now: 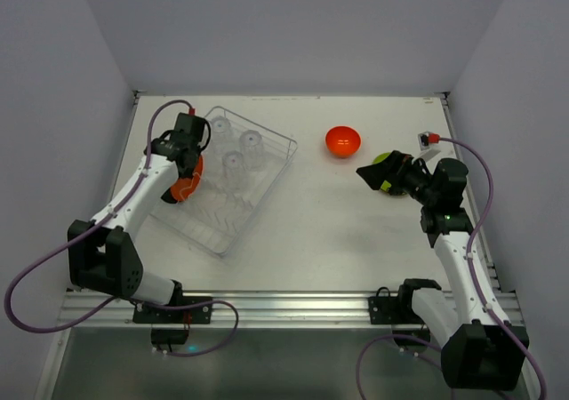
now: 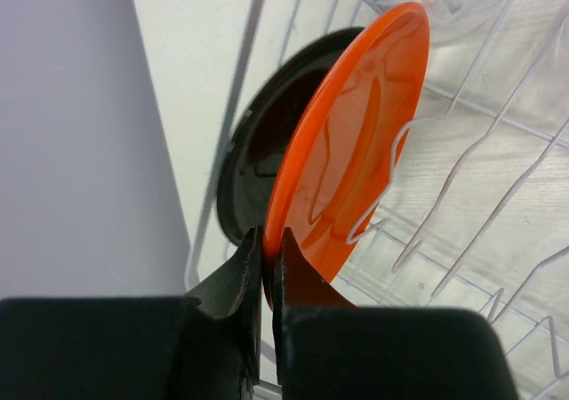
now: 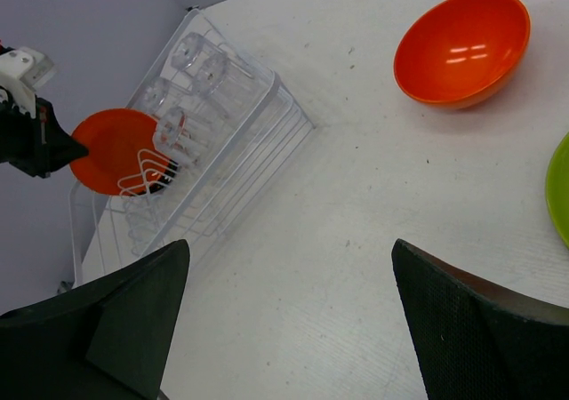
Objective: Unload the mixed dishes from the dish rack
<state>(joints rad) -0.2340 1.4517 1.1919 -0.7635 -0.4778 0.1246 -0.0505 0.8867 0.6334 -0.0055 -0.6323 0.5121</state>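
The silvery wire dish rack (image 1: 267, 180) lies at the left of the table. An orange-red plate (image 2: 356, 151) stands on edge among its prongs, with a black plate (image 2: 253, 151) right behind it. My left gripper (image 2: 268, 244) is shut on the orange-red plate's rim (image 1: 187, 187). Three clear glasses (image 1: 235, 162) stand in the rack's far half. The orange-red bowl (image 1: 343, 140) sits on the table right of the rack, and a green plate (image 3: 562, 196) lies beside it. My right gripper (image 3: 291, 249) hangs open over bare table, holding nothing.
White walls close in the table on the left, back and right. The right arm's wrist (image 1: 436, 182) partly covers the green plate (image 1: 382, 159) from above. The rack's near half (image 1: 213, 227) holds only wire prongs and the orange-red and black plates.
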